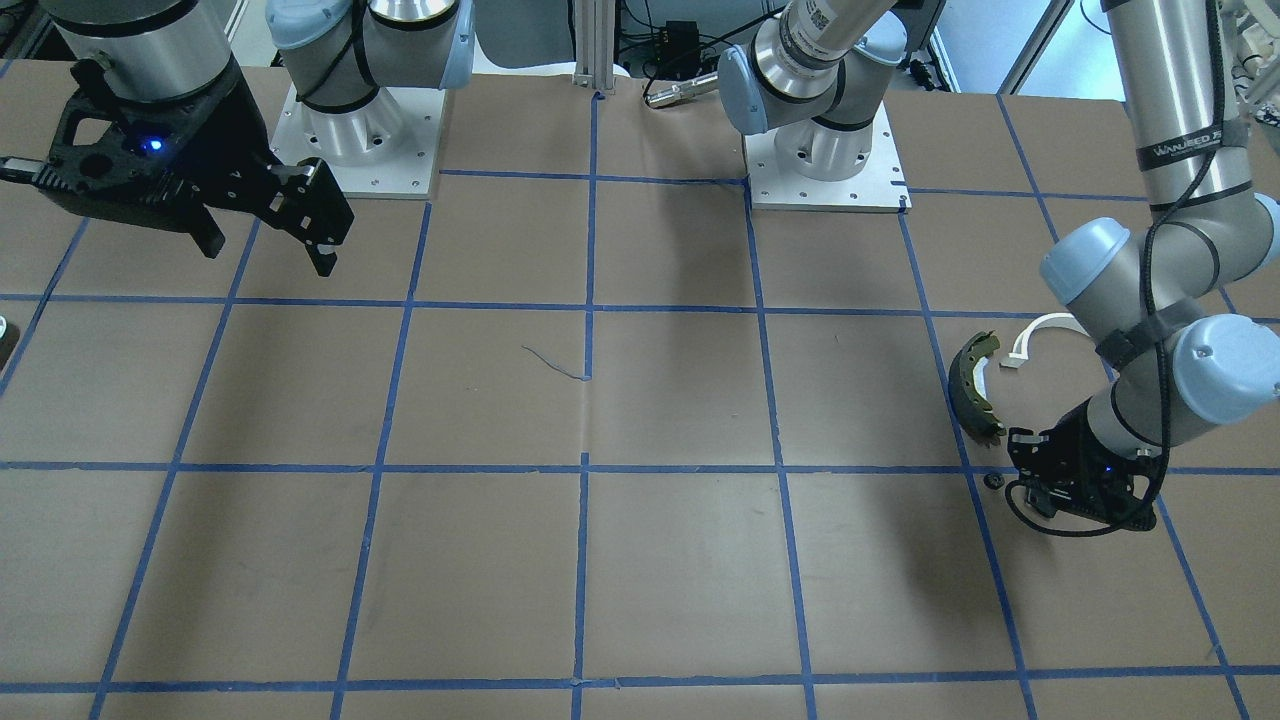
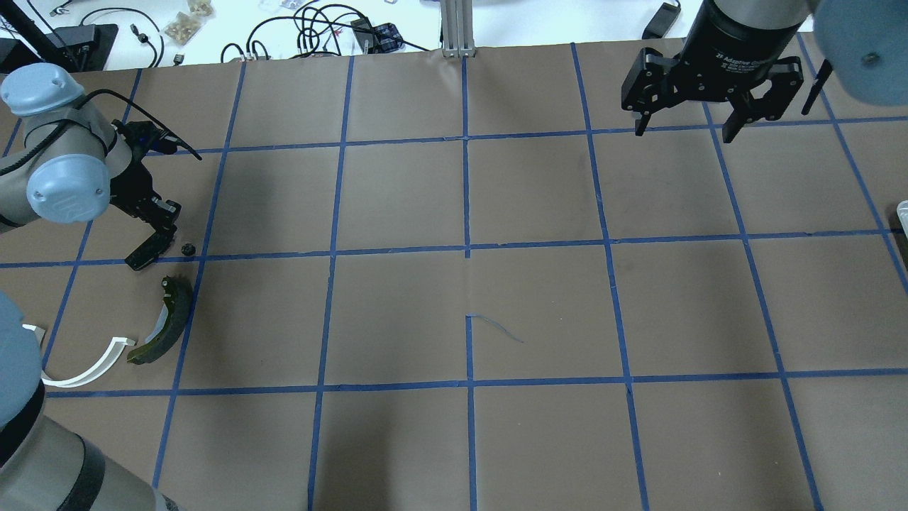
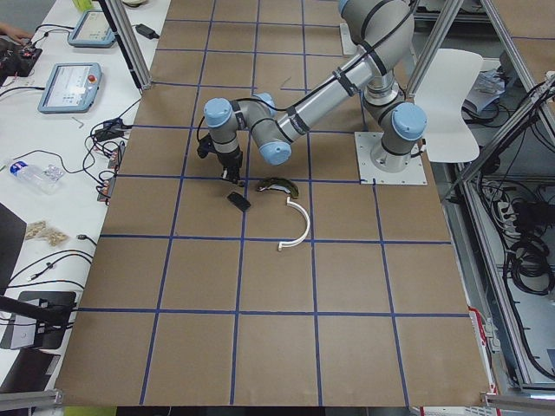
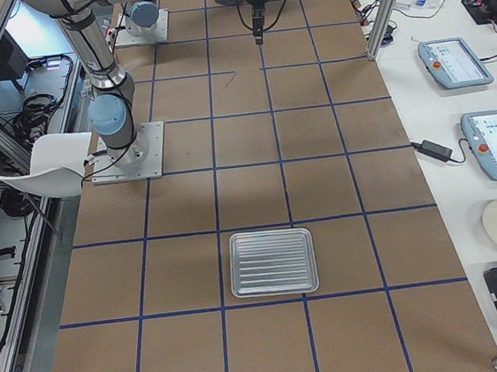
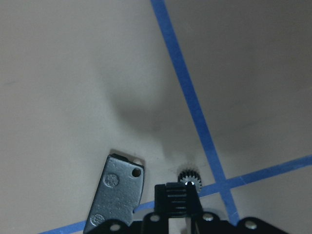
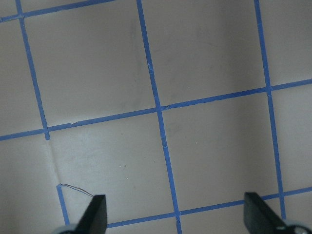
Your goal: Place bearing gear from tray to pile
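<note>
The small dark bearing gear (image 2: 187,249) lies on the paper beside a blue tape crossing, next to the pile. The pile is an olive-dark brake shoe (image 2: 164,330), a white plastic arc (image 2: 92,365) and a dark flat pad plate (image 5: 117,195). My left gripper (image 2: 167,226) hovers low over the pad plate and gear. In the left wrist view its fingertips (image 5: 177,195) nearly meet, and the gear (image 5: 187,176) sits on the table just past them. My right gripper (image 2: 684,128) is open and empty, high over the far right. The silver tray (image 4: 272,262) looks bare.
Blue tape lines divide the brown paper table (image 2: 468,305) into squares. The two arm bases (image 1: 825,150) stand at the robot's edge. Cables and small items (image 2: 319,28) lie beyond the far edge. A tray corner (image 2: 902,209) shows at the right edge.
</note>
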Controlling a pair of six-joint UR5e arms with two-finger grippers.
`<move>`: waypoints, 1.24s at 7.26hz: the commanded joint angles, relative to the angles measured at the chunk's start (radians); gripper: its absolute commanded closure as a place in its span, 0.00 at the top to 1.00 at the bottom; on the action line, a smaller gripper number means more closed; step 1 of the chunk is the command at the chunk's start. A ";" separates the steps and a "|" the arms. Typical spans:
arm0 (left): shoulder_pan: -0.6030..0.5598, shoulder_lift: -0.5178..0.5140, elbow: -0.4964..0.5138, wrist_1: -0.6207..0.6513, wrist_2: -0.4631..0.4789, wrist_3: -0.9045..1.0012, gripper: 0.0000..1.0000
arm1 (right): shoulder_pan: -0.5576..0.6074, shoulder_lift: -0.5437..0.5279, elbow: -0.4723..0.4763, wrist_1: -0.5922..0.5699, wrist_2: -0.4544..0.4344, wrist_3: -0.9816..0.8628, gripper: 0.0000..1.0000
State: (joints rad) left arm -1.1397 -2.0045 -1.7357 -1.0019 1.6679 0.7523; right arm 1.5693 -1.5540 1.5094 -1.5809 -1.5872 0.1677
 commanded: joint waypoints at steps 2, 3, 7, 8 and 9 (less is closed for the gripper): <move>0.035 0.004 -0.008 -0.006 0.000 0.002 0.42 | 0.000 0.006 0.000 -0.005 0.000 -0.001 1.00; 0.035 0.004 -0.007 -0.006 0.000 0.002 0.74 | 0.000 0.008 0.000 -0.005 0.003 -0.001 1.00; 0.029 0.036 0.007 -0.018 0.001 -0.002 0.93 | 0.000 0.022 -0.002 -0.007 0.004 0.003 1.00; 0.011 0.077 0.018 -0.065 0.000 -0.013 0.93 | 0.000 0.025 -0.002 -0.007 0.004 0.003 1.00; -0.045 0.111 0.045 -0.110 -0.020 -0.021 0.93 | 0.002 0.025 -0.002 -0.007 0.006 0.004 1.00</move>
State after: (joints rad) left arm -1.1363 -1.9348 -1.7153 -1.0628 1.6629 0.7412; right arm 1.5696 -1.5307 1.5079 -1.5876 -1.5829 0.1704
